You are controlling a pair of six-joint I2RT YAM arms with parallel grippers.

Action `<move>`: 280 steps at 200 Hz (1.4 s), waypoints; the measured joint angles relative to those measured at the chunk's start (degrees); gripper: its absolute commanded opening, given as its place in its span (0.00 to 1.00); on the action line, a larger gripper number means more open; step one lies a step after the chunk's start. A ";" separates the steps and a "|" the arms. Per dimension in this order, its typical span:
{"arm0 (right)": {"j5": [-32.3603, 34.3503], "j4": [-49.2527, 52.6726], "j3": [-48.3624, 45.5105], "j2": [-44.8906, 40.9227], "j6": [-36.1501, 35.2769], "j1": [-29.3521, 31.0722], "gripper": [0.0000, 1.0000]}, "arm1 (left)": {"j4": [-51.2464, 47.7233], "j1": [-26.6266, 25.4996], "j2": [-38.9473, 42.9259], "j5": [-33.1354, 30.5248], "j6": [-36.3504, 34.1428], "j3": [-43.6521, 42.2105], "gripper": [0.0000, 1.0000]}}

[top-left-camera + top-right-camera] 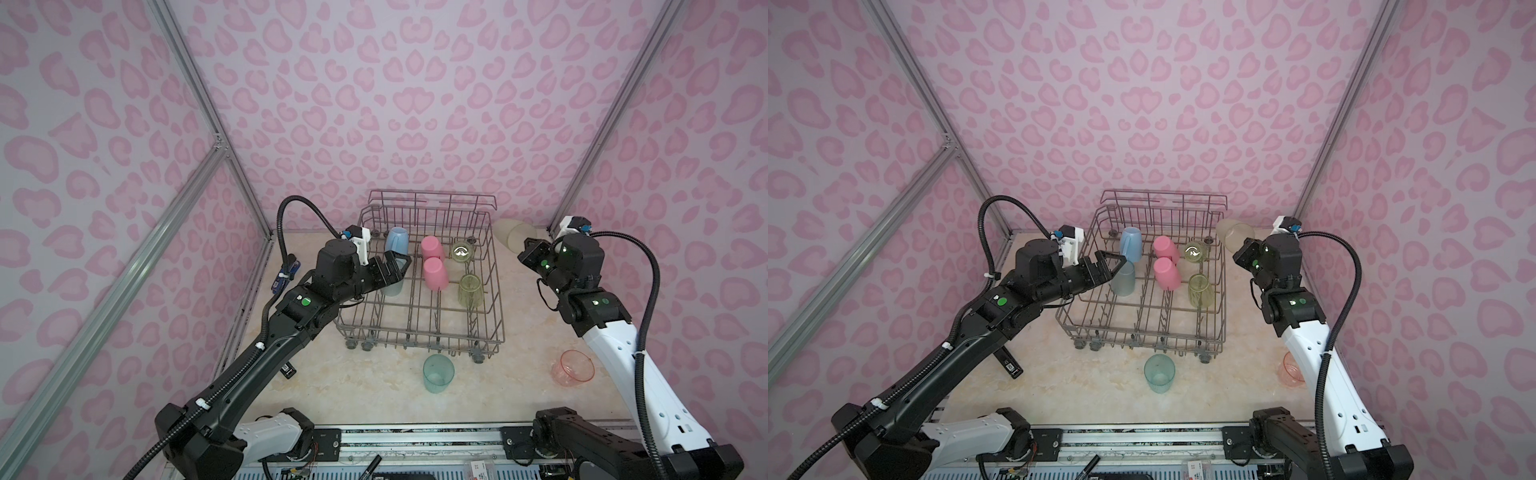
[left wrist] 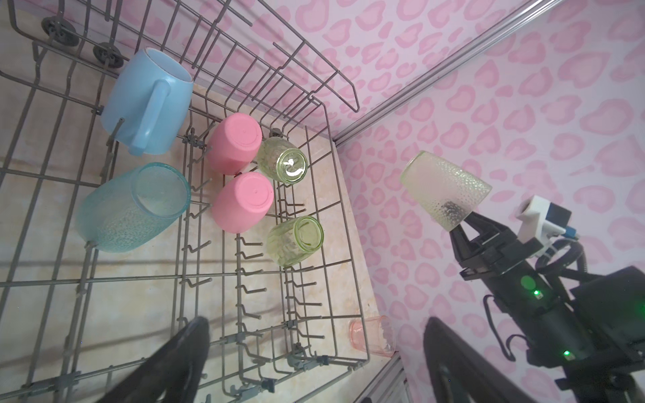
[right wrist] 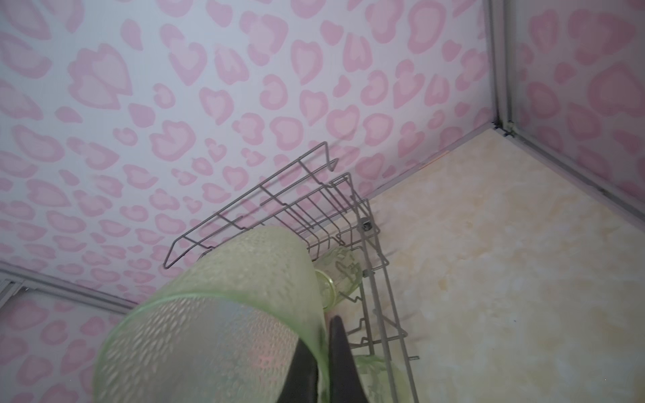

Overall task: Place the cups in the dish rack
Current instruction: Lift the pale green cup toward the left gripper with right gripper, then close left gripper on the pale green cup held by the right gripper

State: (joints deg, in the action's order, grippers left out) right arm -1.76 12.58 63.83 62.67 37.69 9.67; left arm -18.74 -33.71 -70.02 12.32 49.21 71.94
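**Six cups in the rack, one in the air, two on the table**

So the large square grey wire dish rack [image 1: 415, 332] sits mid-table. On its left side there's a light-blue handled mug [image 1: 397, 241] leaning at the far end. A frosted teal plastic tumbler [image 2: 129, 209] is tipped over just in front of it.

The middle row has an opaque pink plastic tumbler [image 1: 432, 248] bottom-up, with a second pink tumbler [image 1: 435, 274] just beside it. The right row has two ribbed yellow-green clear cups [image 1: 462, 252], one behind the other.

The left gripper [image 1: 1115, 264] is spread wide with nothing in it, hovering over that teal one.

The right gripper [image 2: 460, 226] is pinched tight on the rim wall of a pebbled yellow-green translucent tumbler [image 2: 443, 188]. One finger is inside the mouth and one outside. It's up in the air just outside the rack's far right corner.

Out on the table, a clear teal tumbler [image 1: 438, 374] stands just in front of the rack. A salmon see-through tumbler [image 1: 573, 368] sits by the right arm.
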 measured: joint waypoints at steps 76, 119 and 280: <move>-10.75 -17.92 -3.26 6.91 1.33 10.75 0.00 | 4.98 1.79 -6.56 6.05 16.57 4.11 0.96; -15.87 -26.47 -3.26 11.52 2.78 13.64 0.00 | 11.52 4.09 -9.57 8.98 25.73 4.11 0.96; -19.65 -34.93 1.09 20.15 4.15 20.74 0.00 | 30.10 7.56 -16.04 11.87 43.69 3.17 0.84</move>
State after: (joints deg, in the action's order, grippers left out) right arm -21.41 -22.35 64.93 82.83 41.85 30.41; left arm 11.35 -26.15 -86.06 24.18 92.90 75.11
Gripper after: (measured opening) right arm 0.050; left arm 0.845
